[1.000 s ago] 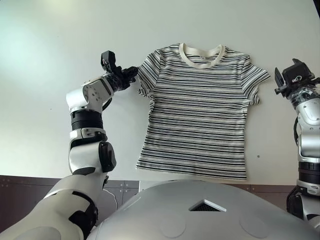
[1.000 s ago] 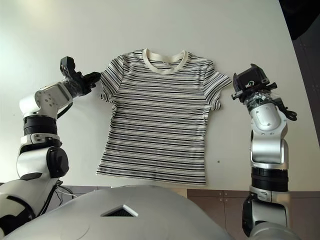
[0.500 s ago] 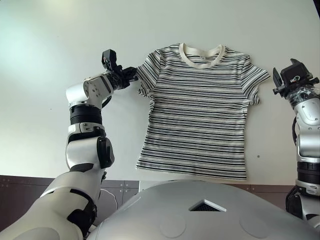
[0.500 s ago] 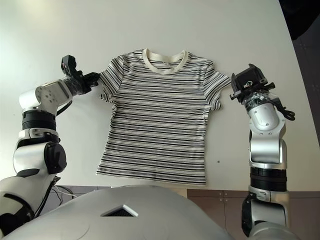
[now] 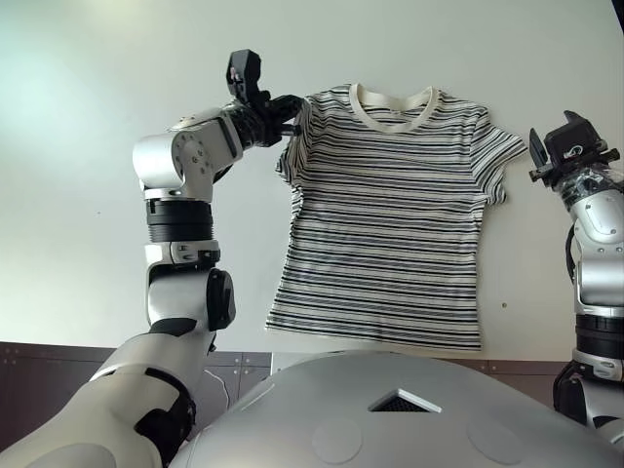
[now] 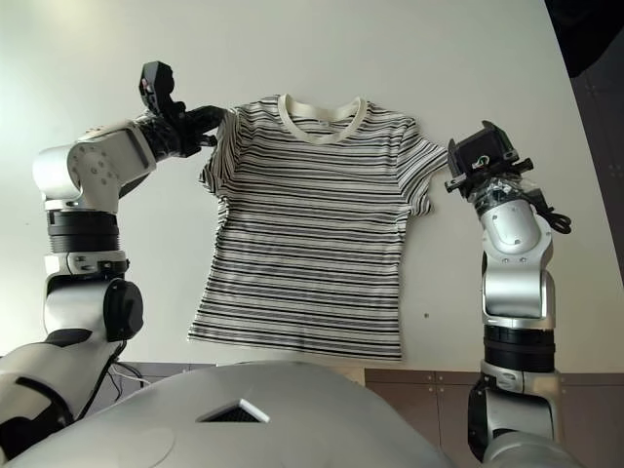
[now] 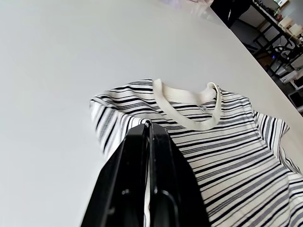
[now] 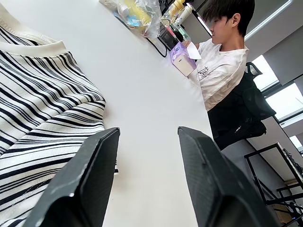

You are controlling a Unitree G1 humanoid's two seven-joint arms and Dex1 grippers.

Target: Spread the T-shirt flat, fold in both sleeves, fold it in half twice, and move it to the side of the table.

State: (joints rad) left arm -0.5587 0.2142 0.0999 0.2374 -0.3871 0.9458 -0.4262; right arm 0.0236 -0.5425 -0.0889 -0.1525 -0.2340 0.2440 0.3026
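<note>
A: Two tools in shot. Where's the shirt?

B: The black-and-white striped short-sleeved T-shirt (image 5: 385,214) with a cream ribbed collar (image 5: 393,105) lies front up in the middle of the white worktop (image 5: 88,88). The collar is on the far side and the hem is close to the near edge. The body is flat with a few light wrinkles.

A: Left tool?

B: The left tool (image 5: 291,104) is clenched on the left sleeve (image 5: 292,161), up by the shoulder. In the left wrist view both fingers (image 7: 137,156) are pressed together with a thin strip of cloth pinched between them. The sleeve is drawn in toward the collar. Its cloth is bunched and turned over the shoulder area, not lying flat.

A: Is the sleeve lifted off the worktop?

B: The grasped part looks raised. The sleeve's lower hem hangs against the body of the shirt.

A: Right side?

B: The right tool (image 6: 478,154) is released. Its fingers (image 8: 85,179) are wide apart with nothing between them. It sits just beside the outer hem of the right sleeve (image 6: 427,174). I can't tell if it touches the cloth or the worktop. The right sleeve is spread flat and points outward.
</note>
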